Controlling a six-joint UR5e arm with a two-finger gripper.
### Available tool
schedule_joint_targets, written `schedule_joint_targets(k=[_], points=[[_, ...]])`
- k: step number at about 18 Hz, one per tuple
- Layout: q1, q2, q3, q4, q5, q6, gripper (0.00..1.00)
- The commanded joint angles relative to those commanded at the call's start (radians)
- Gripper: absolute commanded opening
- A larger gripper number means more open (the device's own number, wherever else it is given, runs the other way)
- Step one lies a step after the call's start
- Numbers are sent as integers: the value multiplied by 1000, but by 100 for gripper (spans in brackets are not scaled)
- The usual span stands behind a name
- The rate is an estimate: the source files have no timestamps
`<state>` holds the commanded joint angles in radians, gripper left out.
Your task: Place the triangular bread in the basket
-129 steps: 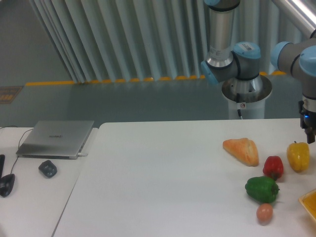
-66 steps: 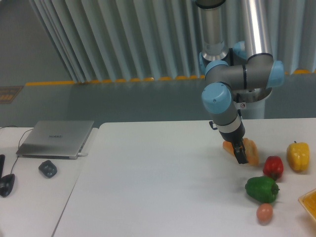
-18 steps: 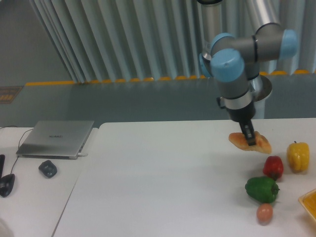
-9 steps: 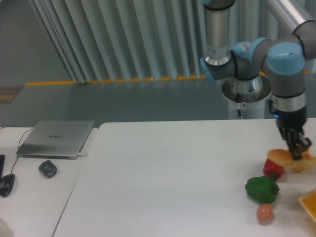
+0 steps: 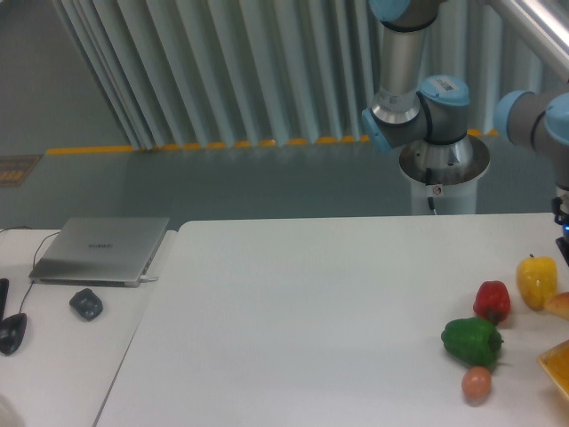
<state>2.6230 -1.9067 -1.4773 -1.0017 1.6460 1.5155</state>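
Only a golden tip of the triangular bread [image 5: 561,305] shows at the right frame edge, below the yellow pepper and above the basket corner [image 5: 555,364]. It hangs clear of the table. My gripper [image 5: 565,253] is mostly cut off by the same edge, and only a dark part with a blue light shows just above the bread. Its fingertips are out of frame, but the bread still hangs under it as carried. The basket is a yellow-orange container with a lighter rim, visible only as a corner at the bottom right.
A yellow pepper [image 5: 537,280], a red pepper [image 5: 492,301], a green pepper [image 5: 471,341] and a small brownish egg-shaped item [image 5: 476,383] lie at the table's right. A laptop [image 5: 100,249] and a mouse [image 5: 86,303] sit on the left desk. The robot base [image 5: 442,165] stands behind.
The gripper has carried the bread further right, from above the red pepper to the frame's right edge over the basket corner. The peppers have not moved.
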Motion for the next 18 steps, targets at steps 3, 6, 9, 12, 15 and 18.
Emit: schedule_joint_targets(k=[3,6,9,12,15,18], points=[[15,-18,6,18,3,-3,24],[43,-29,11,34,2,5,27],[55,-41,23,49,2,5,27],[61,-57,43,51,2,6,38],[63,-58,43,67,2,8,100],[66,-58,37,84,2,6,100]])
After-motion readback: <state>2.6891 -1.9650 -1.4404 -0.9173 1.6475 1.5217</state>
